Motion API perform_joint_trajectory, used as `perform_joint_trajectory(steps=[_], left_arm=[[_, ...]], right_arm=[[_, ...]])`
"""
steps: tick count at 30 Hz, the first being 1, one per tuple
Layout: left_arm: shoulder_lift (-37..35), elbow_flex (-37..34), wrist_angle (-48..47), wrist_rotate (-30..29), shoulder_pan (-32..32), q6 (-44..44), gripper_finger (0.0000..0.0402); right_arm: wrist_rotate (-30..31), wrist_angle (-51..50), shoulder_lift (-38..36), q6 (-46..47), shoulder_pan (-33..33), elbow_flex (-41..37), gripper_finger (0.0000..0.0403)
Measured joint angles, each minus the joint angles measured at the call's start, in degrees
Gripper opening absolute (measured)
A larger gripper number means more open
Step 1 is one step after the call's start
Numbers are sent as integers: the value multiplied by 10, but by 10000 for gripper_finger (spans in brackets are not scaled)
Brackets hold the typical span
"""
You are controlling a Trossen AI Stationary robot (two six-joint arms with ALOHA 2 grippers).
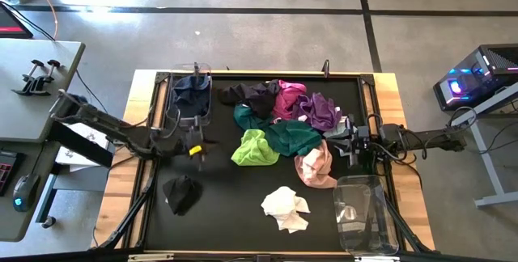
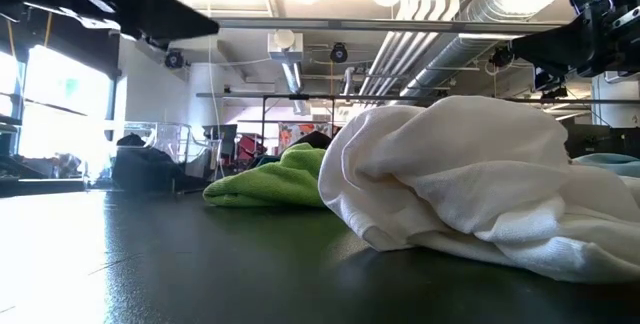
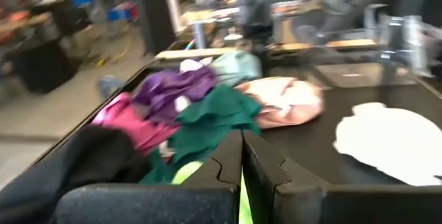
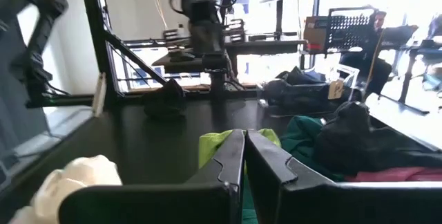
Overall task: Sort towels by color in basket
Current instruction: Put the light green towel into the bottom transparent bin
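Two dark arms reach in over a black-topped table (image 1: pixel 243 230) in the high view. The left gripper (image 1: pixel 197 147) hangs left of centre with its fingers pressed together and empty; the right gripper (image 1: pixel 350 145) sits at the right side, also closed on nothing. A heap of towels lies at the far middle: black (image 1: pixel 251 96), magenta (image 1: pixel 289 98), purple (image 1: pixel 320 110), teal (image 1: pixel 279 133), lime green (image 1: pixel 254 149) and pink (image 1: pixel 316 165). A white towel (image 1: pixel 285 209) lies alone near the front, and a black towel (image 1: pixel 181 193) lies alone at the near left. A clear basket (image 1: pixel 193 96) at the far left holds navy cloth; another clear basket (image 1: pixel 366 213) stands at the near right.

In the low view the white towel (image 2: pixel 470 189) fills the right foreground, with the lime green one (image 2: pixel 275 182) behind it.

The left wrist view shows that arm's fingers (image 3: pixel 221 169) meeting, with purple (image 3: pixel 173 89), teal (image 3: pixel 214 117), pink (image 3: pixel 286 103) and white (image 3: pixel 394 141) towels beyond.

The right wrist view shows its fingers (image 4: pixel 224 165) together over the lime green towel (image 4: pixel 210 146), the left arm (image 4: pixel 207 30) farther off.
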Motion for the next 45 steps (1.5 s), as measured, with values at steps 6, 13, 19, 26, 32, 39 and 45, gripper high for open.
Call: perform_joint_trajectory(steps=[6, 13, 19, 26, 32, 39, 45], left_arm=[[93, 0, 68, 0, -34, 27, 0], [209, 0, 140, 7, -34, -60, 15], [322, 19, 189, 8, -32, -62, 89], [458, 120, 180, -18, 9, -97, 198], [511, 199, 46, -20, 65, -197, 253], [517, 239, -92, 7, 81, -222, 224], [515, 238, -113, 4, 75, -208, 99]], right_arm=[[2, 46, 0, 9, 0, 0, 9], [-5, 155, 0, 136, 0, 0, 9], [-40, 197, 10, 140, 21, -2, 9], [-37, 278, 73, 118, 49, -2, 9], [-36, 327, 146, 127, 58, -2, 9], [-36, 435, 267, 129, 82, -2, 9], [-36, 532, 396, 164, 96, 13, 9]])
